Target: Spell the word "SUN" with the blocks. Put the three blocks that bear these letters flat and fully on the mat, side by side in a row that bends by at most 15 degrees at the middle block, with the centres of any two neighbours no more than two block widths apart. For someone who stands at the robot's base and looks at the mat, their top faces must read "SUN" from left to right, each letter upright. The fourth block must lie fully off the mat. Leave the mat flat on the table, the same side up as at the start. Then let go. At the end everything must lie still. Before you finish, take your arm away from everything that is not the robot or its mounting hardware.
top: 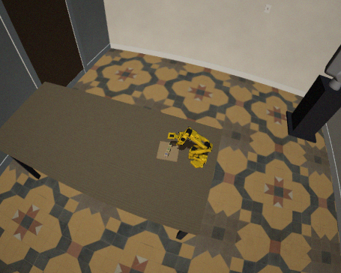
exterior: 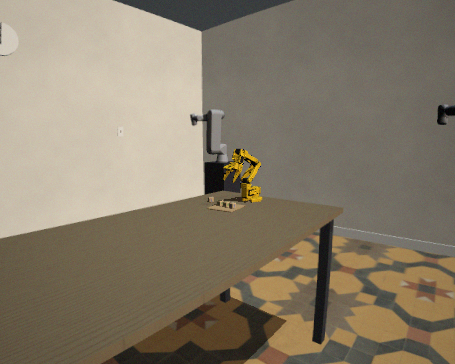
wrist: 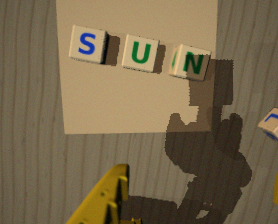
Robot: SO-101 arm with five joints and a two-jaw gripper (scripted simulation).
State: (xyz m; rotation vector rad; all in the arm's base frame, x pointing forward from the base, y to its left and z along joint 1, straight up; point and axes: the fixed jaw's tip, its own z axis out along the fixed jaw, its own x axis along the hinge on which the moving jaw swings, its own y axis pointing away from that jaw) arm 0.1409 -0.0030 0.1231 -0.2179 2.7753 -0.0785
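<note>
In the wrist view three blocks lie flat in a row across the middle of the tan mat (wrist: 137, 65): S in blue (wrist: 87, 45), U in green (wrist: 140, 53), N in green (wrist: 190, 63). They read S, U, N from left to right, with small gaps between them. The N block sits close to the mat's right edge. The fourth block (wrist: 270, 125), with blue marks, lies on the table to the right of the mat. My gripper (top: 171, 135) hangs raised above the table beside the mat, open and empty. One yellow jaw (wrist: 107, 197) shows at the bottom of the wrist view.
The yellow arm's base (top: 198, 157) stands near the table's right end, just behind the mat (exterior: 226, 207). A grey arm on a black pedestal (top: 318, 108) stands off the table by the wall. The table edge runs close to the base.
</note>
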